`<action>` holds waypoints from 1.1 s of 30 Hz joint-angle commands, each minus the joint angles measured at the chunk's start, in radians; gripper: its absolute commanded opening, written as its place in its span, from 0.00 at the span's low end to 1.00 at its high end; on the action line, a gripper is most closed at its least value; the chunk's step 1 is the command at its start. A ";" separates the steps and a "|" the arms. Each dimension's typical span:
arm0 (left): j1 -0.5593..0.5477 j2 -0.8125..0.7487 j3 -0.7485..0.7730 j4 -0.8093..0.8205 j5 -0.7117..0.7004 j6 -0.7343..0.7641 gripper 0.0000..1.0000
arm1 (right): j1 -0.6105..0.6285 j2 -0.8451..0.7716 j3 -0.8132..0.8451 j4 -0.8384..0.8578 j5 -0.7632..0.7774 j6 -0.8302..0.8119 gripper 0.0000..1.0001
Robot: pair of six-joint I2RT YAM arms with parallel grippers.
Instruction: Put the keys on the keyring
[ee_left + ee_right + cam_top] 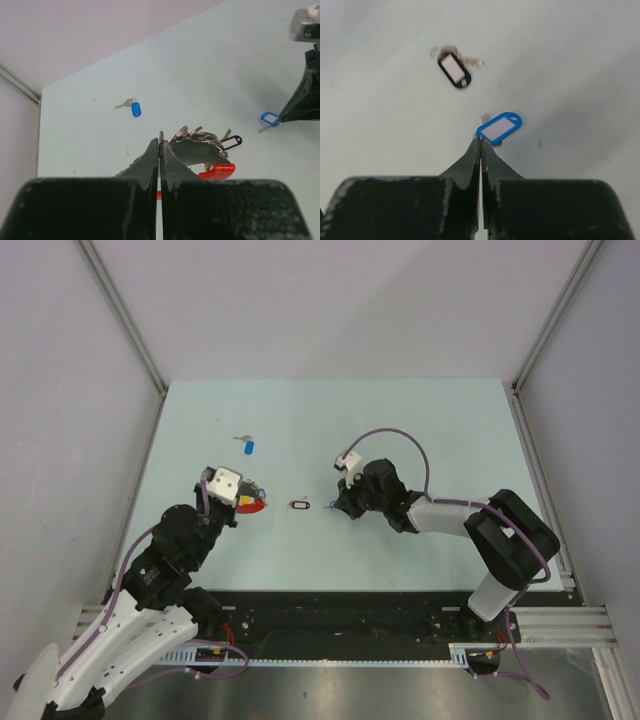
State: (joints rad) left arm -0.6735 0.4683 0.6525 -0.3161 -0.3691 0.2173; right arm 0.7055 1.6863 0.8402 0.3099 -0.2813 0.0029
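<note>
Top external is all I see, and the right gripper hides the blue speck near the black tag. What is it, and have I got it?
Observer: It is a blue-tagged key. The right gripper is shut with its tips on the tag's near end, seemingly pinching it.
Operator: And the left gripper?
Observer: The left gripper is shut too. A thin metal edge of the keyring stands between its tips, and the red arc lies just right of them.
Operator: Anything threaded on already?
Observer: The left wrist view shows small split rings bunched at the keyring's far side. I cannot tell whether keys hang from them.
</note>
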 commanded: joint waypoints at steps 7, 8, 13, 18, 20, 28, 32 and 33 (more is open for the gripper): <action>0.006 -0.013 0.012 0.058 0.053 -0.016 0.01 | 0.080 -0.151 -0.239 0.015 0.207 0.091 0.03; 0.006 -0.013 0.012 0.057 0.055 -0.016 0.01 | 0.087 -0.171 -0.251 -0.012 0.220 0.097 0.10; 0.006 -0.013 0.013 0.057 0.065 -0.015 0.01 | 0.134 -0.261 -0.251 -0.129 0.281 0.115 0.31; 0.006 0.001 0.016 0.054 0.078 -0.013 0.00 | 0.123 -0.342 -0.236 -0.212 0.277 0.120 0.38; 0.006 0.003 0.015 0.054 0.079 -0.015 0.00 | 0.104 -0.341 -0.207 -0.268 0.255 0.117 0.38; 0.006 0.021 0.019 0.046 0.079 -0.013 0.00 | 0.110 -0.237 0.011 -0.502 0.249 0.118 0.38; 0.006 0.020 0.018 0.048 0.081 -0.012 0.00 | 0.146 -0.169 0.080 -0.592 0.321 0.131 0.38; 0.006 0.020 0.018 0.048 0.081 -0.012 0.00 | 0.153 -0.157 0.089 -0.603 0.359 0.135 0.38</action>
State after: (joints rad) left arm -0.6735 0.4927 0.6525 -0.3164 -0.3054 0.2169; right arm 0.8276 1.4746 0.8616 -0.1772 -0.0200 0.1162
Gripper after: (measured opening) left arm 0.006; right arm 0.382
